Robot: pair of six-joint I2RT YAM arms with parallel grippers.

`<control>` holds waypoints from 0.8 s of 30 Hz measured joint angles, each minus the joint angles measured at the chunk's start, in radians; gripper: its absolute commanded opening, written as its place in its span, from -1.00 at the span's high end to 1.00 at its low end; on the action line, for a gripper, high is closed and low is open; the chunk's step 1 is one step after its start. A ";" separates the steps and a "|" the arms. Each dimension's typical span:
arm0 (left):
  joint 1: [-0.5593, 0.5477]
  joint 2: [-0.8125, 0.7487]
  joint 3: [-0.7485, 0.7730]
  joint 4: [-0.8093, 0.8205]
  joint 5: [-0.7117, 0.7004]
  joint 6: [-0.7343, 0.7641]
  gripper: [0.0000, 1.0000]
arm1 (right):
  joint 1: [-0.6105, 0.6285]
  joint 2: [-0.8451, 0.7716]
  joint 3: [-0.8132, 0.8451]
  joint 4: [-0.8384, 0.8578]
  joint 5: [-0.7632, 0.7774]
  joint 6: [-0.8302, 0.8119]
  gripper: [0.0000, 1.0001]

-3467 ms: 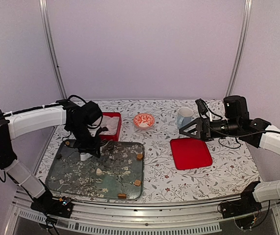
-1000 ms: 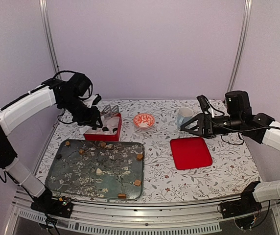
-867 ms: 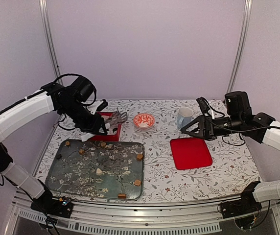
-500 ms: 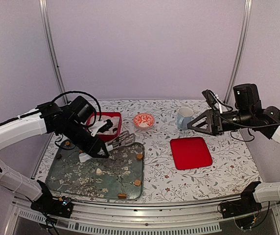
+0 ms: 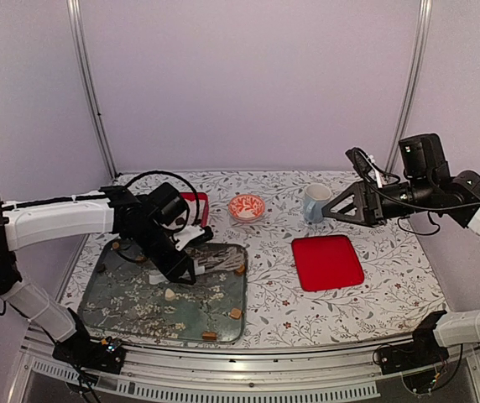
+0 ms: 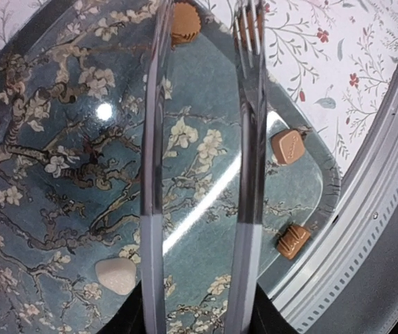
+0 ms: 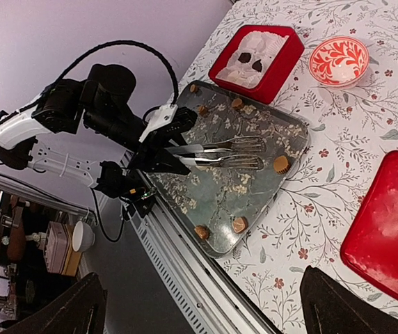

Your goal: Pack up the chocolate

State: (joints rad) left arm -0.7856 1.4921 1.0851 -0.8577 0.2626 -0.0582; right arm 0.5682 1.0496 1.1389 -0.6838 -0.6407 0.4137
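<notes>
The chocolate (image 5: 169,294) lay mostly loose on a blue-green blossom-patterned tray (image 5: 122,306) at the left of the table. A cream lump sat near the tray's middle, two caramel pieces (image 5: 236,313) sat toward its near right corner, and a few brown pieces lay along its far and left edges, some of them hidden behind the arm. Two dark pieces (image 7: 244,56) lay on the white paper (image 7: 263,42) lining a red box (image 7: 287,62) just beyond the tray's far edge. The left gripper (image 7: 262,154) reached low across the tray with its long, fork-like metal fingers (image 6: 249,139) pointing toward the tray's right edge. The fingers were parted by a modest gap, through which only the tray showed along most of their length. A round caramel piece (image 6: 184,19) lay at their tips, but it was not possible to tell whether they touched it. Past the tray on the flowered tablecloth (image 5: 273,298), a red-and-white patterned bowl (image 5: 247,206) stood beside the box. A flat red lid (image 5: 327,262) lay well to the right, and a pale mug (image 5: 314,201) stood behind it. The right gripper (image 5: 337,185) hung in the air near the mug with its jaws spread wide and nothing between them.
</notes>
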 measured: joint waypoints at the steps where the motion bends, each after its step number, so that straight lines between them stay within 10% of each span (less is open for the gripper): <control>1: -0.002 0.007 0.000 0.006 -0.001 0.011 0.29 | 0.000 0.005 0.001 -0.006 0.001 -0.006 -0.98; 24: -0.039 0.154 -0.019 0.074 -0.162 0.119 0.22 | 0.000 0.046 0.009 0.042 -0.027 -0.026 -0.98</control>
State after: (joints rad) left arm -0.8249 1.6463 1.0664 -0.7834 0.1005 0.0608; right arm 0.5682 1.0954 1.1481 -0.6418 -0.6678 0.3882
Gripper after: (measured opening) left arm 0.394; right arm 0.991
